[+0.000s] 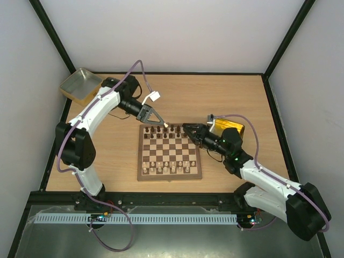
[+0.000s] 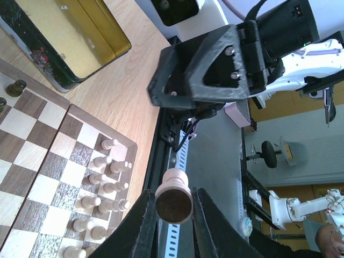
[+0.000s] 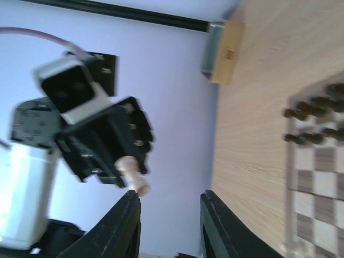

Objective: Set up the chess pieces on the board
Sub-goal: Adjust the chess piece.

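My left gripper is shut on a cream-white chess piece and holds it in the air over the far edge of the board. In the left wrist view the piece sits base-on between the closed fingers. My right gripper is open and empty, a short way right of the held piece, facing it. In the right wrist view the piece hangs just left of my open gripper. Several cream pieces stand in the board's two near rows.
Dark brown chessmen fill the board's far rows. A gold tin sits at the table's far left corner, and another gold tin lies right of the board, behind my right arm.
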`<action>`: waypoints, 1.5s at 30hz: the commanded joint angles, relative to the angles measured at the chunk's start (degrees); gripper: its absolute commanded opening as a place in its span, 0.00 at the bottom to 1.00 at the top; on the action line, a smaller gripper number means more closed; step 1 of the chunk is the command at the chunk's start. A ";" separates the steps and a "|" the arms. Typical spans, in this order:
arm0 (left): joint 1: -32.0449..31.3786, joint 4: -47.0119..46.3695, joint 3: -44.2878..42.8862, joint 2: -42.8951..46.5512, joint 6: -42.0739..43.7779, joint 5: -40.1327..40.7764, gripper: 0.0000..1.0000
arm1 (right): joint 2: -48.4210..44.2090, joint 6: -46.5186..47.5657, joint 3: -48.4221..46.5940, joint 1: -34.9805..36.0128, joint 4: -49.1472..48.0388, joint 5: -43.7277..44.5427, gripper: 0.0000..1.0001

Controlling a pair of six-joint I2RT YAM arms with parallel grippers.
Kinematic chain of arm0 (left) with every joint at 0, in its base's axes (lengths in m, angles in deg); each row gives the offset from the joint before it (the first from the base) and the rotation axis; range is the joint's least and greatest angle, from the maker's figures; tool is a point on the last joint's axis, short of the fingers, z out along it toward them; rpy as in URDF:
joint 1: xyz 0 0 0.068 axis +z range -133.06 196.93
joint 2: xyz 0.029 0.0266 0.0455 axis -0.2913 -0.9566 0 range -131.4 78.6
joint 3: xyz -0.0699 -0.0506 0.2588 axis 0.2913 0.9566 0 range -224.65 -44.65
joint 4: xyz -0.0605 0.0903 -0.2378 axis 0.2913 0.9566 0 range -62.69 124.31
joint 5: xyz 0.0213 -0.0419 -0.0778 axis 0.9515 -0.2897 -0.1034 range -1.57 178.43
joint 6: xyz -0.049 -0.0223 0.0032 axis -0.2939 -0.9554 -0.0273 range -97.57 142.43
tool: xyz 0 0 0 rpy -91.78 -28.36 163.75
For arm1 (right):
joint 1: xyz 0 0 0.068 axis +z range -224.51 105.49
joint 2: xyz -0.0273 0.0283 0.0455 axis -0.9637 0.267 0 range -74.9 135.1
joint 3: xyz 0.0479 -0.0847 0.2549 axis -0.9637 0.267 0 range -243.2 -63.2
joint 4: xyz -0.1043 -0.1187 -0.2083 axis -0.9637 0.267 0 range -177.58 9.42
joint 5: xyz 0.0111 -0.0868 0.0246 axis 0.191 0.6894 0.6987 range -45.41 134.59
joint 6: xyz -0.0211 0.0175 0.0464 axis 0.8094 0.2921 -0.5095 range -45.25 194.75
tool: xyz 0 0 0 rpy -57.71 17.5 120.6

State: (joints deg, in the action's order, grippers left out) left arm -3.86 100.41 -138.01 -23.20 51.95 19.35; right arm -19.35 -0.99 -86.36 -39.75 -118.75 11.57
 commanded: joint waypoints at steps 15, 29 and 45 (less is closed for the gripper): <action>0.49 1.21 -1.56 -0.08 0.45 -2.38 0.02 | 11.43 -11.52 -0.36 8.24 -30.15 3.65 0.33; 0.58 1.20 -1.30 0.29 0.44 -2.75 0.02 | 16.15 -11.60 -2.69 9.20 -33.41 2.89 0.35; 0.58 1.22 -0.88 0.53 0.69 -2.92 0.02 | 19.31 -11.70 -4.26 9.74 -34.78 1.67 0.29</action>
State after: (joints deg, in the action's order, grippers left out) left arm -3.62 100.41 -138.14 -23.20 51.97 18.10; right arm -0.53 -12.95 -88.22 -30.53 -150.08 13.89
